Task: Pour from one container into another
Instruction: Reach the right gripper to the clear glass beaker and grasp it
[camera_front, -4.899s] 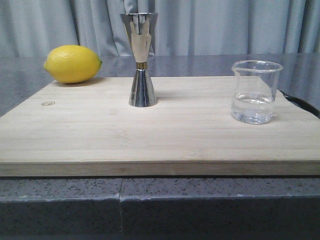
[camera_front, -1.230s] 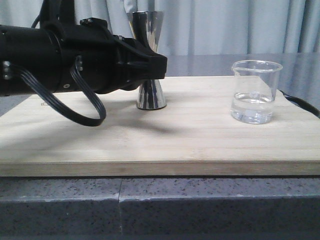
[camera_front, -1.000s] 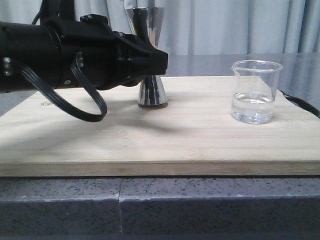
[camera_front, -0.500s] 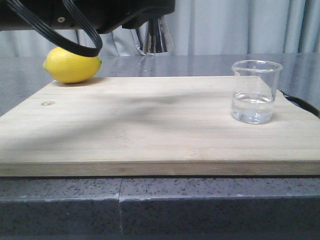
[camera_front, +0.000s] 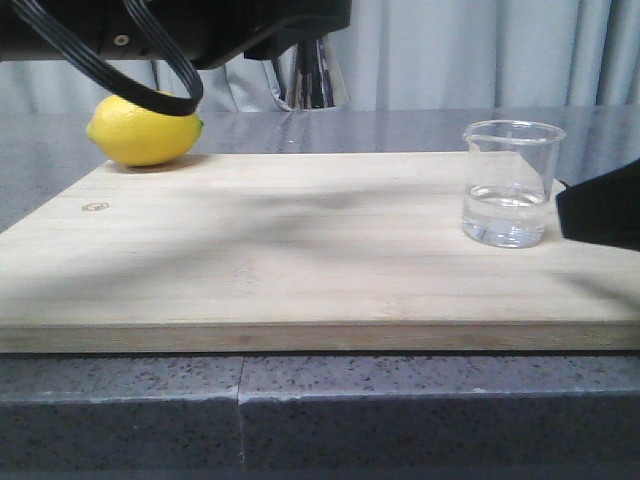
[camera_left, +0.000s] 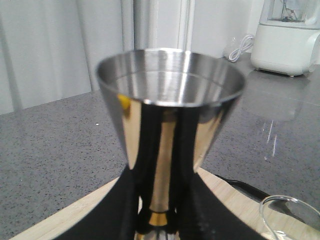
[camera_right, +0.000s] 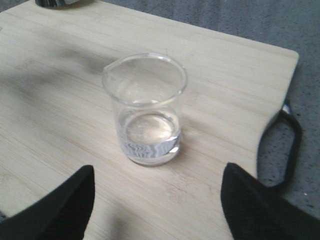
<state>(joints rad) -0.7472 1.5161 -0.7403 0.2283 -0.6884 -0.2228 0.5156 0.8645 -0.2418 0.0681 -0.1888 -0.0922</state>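
At right edge of the front view, right gripper (camera_right: 155, 210) is newly coming in w/ fingers (camera_right: 60, 200) wide apart, flanking but not touching the beaker (camera_front: 511, 183), which is sitting unmoved on the board (camera_front: 300, 250). Farther back, left gripper (camera_left: 157, 220) is holding the jigger (camera_left: 170, 107) clamped at its waist, raised off the board vs. standing there earlier. Lemon (camera_front: 145, 128) is showing again behind.

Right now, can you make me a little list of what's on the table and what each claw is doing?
beaker: upright on the wooden board, clear liquid in the bottom
jigger: lifted off the board, upright, held at its waist
lemon: on the board's far left corner
left claw: shut on the jigger
right claw: open, fingers apart in front of the beaker, not touching it
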